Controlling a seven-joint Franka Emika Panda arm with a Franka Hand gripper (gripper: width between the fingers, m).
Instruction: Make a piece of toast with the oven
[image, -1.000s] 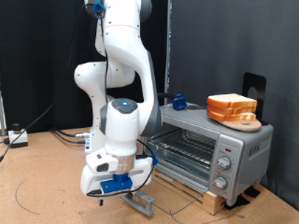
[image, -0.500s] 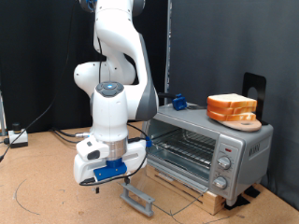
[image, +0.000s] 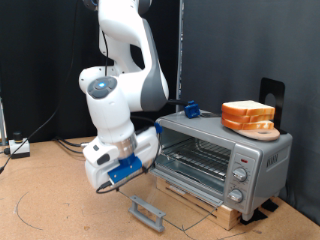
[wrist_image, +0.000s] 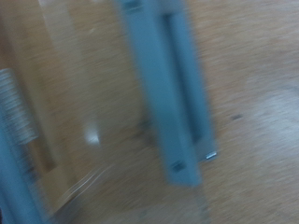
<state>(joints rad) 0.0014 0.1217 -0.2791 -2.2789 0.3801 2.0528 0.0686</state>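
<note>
While the oven (image: 215, 160) door lies open, its handle (image: 147, 211) sits just below the gripper (image: 100, 187), whose fingers are wide open, bread (image: 247, 117) well apart atop.

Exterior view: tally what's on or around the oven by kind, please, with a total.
Toaster oven, door open: 1
Oven knobs: 2
Stack of bread slices on top: 1
Blue object on top: 1
Robot gripper, holding nothing visible: 1
Total: 6

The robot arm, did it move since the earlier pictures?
Yes. The claw has lifted up off the open oven door's handle. The door stayed down, and the oven and the bread pile on top did not move.
</note>
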